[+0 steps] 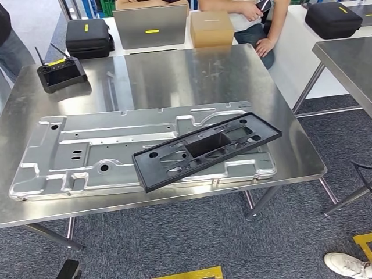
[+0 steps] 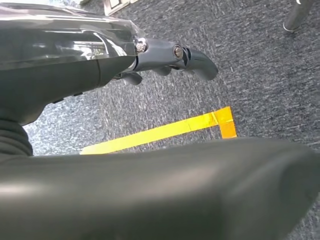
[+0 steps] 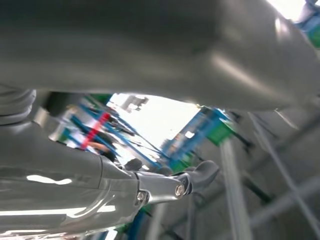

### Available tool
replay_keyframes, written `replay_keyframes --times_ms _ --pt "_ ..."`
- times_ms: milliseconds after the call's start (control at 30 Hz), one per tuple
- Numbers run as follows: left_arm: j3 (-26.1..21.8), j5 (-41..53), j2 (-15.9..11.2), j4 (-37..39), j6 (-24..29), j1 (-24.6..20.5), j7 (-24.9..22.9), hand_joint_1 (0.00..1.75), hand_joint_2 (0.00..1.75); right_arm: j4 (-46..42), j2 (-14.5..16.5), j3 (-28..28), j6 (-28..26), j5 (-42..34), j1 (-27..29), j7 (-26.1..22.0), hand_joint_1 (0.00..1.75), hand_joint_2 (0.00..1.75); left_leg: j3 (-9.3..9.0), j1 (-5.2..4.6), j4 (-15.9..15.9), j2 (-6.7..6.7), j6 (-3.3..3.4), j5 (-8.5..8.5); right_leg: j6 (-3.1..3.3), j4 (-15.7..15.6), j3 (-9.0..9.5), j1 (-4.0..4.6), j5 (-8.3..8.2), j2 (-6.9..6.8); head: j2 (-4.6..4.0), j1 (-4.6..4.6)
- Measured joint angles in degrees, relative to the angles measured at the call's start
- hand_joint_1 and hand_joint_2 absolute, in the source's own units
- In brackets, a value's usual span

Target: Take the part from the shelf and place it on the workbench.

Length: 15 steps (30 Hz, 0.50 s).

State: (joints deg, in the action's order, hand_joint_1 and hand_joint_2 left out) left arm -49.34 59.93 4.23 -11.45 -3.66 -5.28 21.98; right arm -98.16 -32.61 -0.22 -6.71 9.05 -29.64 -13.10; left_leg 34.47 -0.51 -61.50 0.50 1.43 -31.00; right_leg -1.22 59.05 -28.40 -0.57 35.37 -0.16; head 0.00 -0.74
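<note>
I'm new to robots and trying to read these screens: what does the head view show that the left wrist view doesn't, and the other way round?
Head view alone: the steel workbench, a black plastic part lying across a stamped metal panel, a controller with antennas, a cardboard box and seated people. Left wrist view alone: the left hand, holding nothing, over the floor. Shared: grey carpet with yellow tape.

No words, numbers or brand marks are showing clearly enough to read. Small yellow labels are sitting on the black case (image 1: 88, 37), the laptop lid (image 1: 150, 25) and the black device with antennas (image 1: 61, 72) — whatever is printed on them is staying too small and blurred to make out.
</note>
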Motion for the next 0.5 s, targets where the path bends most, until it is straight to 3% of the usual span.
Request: replay_keyframes --times_ms 200,500 --pt "-1.05 -0.85 0.37 0.00 0.01 0.44 1.14 0.00 0.00 -12.59 -2.55 -6.17 2.05 -2.35 4.70 0.06 0.00 0.00 -0.02 0.00 0.02 -0.02 -0.01 0.00 0.00 0.00 0.01 0.01 0.00 0.06 0.00 0.00" --pt "-1.76 -1.22 1.45 0.00 0.40 0.73 1.34 0.00 0.00 -22.19 -4.24 -10.78 2.16 -3.71 12.78 -1.35 0.00 0.00 -0.04 -0.05 0.01 -0.01 0.00 0.00 -0.01 -0.01 0.08 -0.03 0.00 0.04 0.00 0.00"
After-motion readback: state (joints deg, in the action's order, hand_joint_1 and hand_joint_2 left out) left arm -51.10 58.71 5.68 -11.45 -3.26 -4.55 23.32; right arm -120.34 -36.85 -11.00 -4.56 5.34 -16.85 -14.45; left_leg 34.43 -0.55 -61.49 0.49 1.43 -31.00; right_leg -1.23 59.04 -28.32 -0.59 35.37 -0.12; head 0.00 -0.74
